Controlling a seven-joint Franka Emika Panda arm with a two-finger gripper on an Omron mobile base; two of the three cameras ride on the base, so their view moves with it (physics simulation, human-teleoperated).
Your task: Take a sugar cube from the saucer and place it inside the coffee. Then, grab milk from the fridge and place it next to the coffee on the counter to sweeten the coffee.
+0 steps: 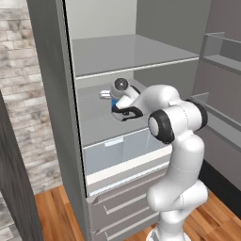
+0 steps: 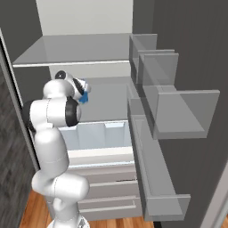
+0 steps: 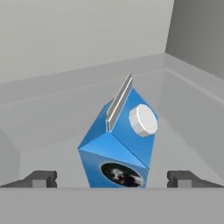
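Two dark fingertips (image 3: 41,178) of the gripper (image 3: 112,179) stand wide apart, flanking the milk (image 3: 118,148) without touching, on the fridge (image 1: 52,94) middle shelf (image 3: 61,131).

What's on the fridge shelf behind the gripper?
The milk stands on the fridge shelf, between the open gripper fingers. Behind it, bare shelf and back wall; the carton's base is covered.

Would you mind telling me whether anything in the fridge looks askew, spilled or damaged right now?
Nothing stands out. The milk sits on the fridge shelf, cap on, with no spill around it. It looks tilted in the hand view, which rolls with the hand. The gripper is open on either side of it.
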